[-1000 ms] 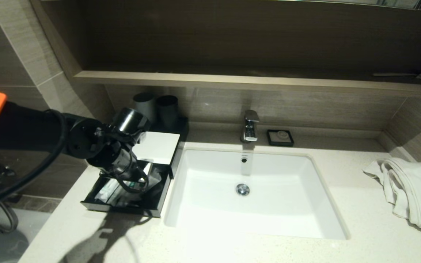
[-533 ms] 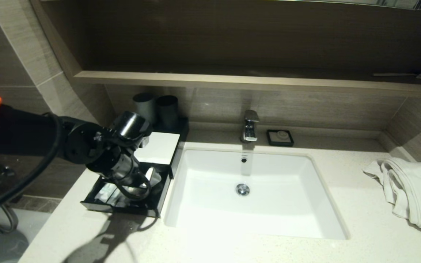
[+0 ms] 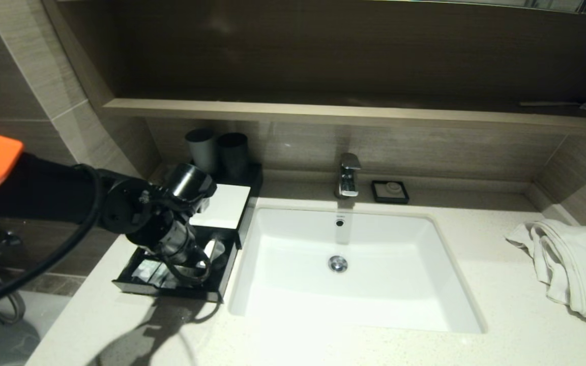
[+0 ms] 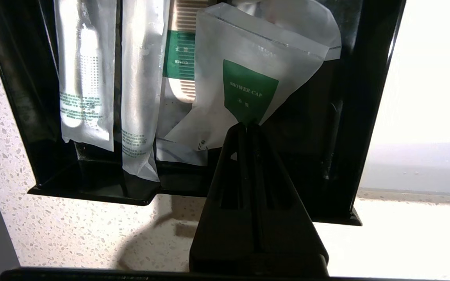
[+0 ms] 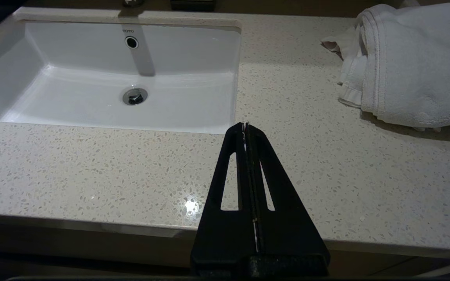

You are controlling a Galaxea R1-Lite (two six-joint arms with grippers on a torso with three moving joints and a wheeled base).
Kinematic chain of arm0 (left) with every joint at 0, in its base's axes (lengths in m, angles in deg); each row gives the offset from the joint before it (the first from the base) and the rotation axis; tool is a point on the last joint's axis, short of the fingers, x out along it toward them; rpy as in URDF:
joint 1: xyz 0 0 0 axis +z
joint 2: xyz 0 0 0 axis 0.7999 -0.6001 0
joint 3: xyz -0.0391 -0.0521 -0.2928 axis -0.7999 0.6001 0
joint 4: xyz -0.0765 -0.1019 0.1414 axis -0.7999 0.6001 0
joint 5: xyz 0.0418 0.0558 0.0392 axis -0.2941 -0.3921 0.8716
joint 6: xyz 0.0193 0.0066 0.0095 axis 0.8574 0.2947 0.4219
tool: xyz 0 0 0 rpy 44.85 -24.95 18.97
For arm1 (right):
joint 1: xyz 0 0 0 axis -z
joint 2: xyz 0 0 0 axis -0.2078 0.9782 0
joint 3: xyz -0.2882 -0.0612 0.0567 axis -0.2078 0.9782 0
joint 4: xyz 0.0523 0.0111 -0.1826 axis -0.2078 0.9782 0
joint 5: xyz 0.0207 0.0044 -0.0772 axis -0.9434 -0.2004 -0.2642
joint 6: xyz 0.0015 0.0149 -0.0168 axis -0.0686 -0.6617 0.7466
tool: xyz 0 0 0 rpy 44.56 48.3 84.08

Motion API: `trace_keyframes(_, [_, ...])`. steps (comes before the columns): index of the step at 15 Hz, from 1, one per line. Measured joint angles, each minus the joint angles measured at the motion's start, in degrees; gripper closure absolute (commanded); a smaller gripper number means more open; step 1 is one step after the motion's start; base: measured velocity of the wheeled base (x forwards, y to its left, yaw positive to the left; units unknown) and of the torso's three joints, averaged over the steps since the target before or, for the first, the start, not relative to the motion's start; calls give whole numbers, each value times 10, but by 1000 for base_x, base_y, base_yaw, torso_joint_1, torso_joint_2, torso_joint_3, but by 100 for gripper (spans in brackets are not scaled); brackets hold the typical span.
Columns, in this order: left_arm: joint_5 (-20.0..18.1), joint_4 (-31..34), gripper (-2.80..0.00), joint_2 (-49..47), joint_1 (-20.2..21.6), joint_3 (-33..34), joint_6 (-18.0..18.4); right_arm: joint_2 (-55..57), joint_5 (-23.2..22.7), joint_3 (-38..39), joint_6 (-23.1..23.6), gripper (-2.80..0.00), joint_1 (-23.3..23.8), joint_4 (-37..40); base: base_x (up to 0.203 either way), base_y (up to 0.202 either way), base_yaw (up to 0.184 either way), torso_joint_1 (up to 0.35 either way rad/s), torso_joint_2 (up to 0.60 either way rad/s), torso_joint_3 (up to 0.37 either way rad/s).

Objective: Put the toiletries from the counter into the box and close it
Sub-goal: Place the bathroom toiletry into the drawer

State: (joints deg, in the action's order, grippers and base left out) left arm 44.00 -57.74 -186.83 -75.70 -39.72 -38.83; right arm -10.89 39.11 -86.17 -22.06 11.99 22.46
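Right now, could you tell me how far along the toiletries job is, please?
Two long packs and a comb already lie in the open drawer. The left gripper, jaws shut, holds the shower cap packet over it. Releasing it and closing the drawer remain. The right gripper idles above the counter.

Walls: brown wood-grain tile (image 3: pixel 410 147).
Shelf: a long wooden ledge (image 3: pixel 354 114) is set above the tap (image 3: pixel 349 175).
Sink: white, rectangular (image 3: pixel 354 264).
Towel: white, bunched (image 3: pixel 570 264).
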Motion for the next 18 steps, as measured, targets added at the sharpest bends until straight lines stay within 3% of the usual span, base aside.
trace_keyframes(18, [0, -2, 0, -30, 1, -9, -11, 0, 0, 0, 0, 0, 0, 0, 0, 0, 0, 0, 0, 0])
